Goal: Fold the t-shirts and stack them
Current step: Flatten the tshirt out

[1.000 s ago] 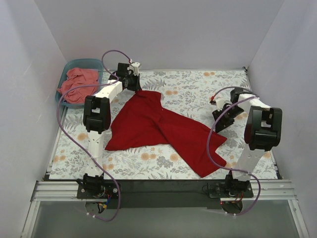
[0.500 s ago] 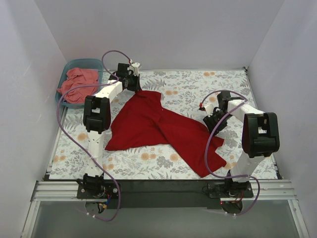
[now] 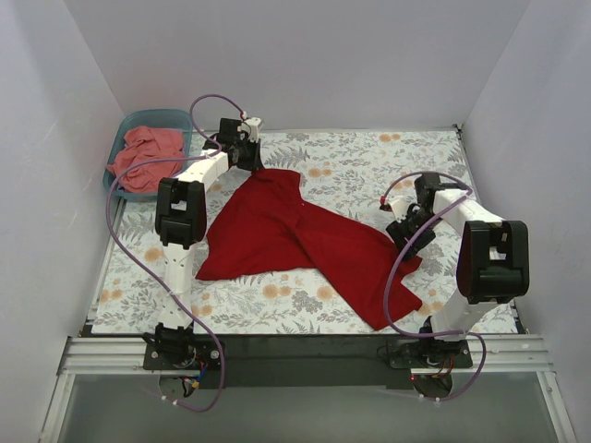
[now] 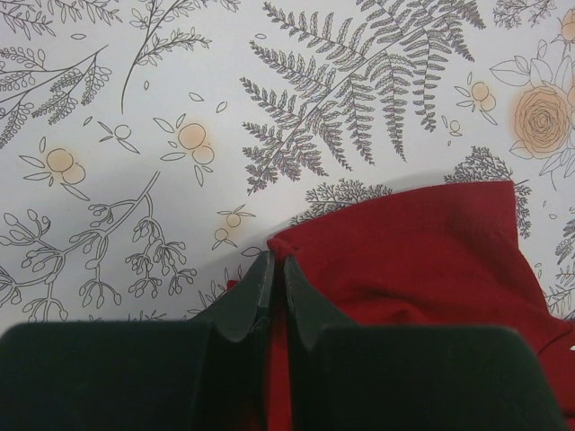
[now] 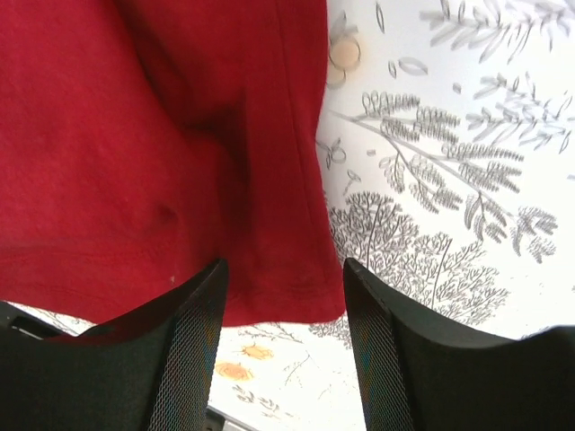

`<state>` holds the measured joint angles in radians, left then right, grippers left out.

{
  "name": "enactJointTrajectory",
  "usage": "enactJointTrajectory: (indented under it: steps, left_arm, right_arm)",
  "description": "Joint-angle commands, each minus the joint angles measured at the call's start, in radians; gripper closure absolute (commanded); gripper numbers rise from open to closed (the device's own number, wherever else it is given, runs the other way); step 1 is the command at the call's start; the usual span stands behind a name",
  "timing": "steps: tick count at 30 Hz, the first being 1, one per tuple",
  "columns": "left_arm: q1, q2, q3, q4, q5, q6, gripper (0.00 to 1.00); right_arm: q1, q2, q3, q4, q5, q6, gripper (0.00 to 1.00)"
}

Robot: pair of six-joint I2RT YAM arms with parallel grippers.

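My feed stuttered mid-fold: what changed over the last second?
The right pincer shifted a little and opened wider, and is still moving over the red t-shirt's right corner; nothing is gripped yet. The left pincer stayed shut at the shirt's far edge. The shirt itself and the pink t-shirt in the teal tub did not move.
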<state>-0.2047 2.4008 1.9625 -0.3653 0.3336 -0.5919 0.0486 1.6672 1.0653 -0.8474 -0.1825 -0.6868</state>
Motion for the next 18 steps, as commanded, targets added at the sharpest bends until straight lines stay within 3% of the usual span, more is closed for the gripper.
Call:
enactJointTrajectory:
  steps: [1,6,12,18]
  left_arm:
    - [0.004,-0.045,-0.007,0.009,0.012,-0.002,1.0]
    - [0.005,-0.046,-0.01,0.011,0.013,-0.002,1.0]
    - [0.011,-0.048,-0.01,0.012,-0.01,0.007,1.0]
    - [0.053,-0.069,-0.025,0.008,-0.082,-0.002,1.0]
  right_arm:
    - [-0.015,-0.017,-0.034,-0.047,0.015,-0.026,0.39]
    - [-0.023,0.019,-0.06,-0.012,0.014,-0.023,0.41]
    - [-0.065,0.051,-0.071,0.089,0.133,-0.016,0.57]
    - [-0.069,0.091,-0.01,0.237,0.225,0.049,0.44]
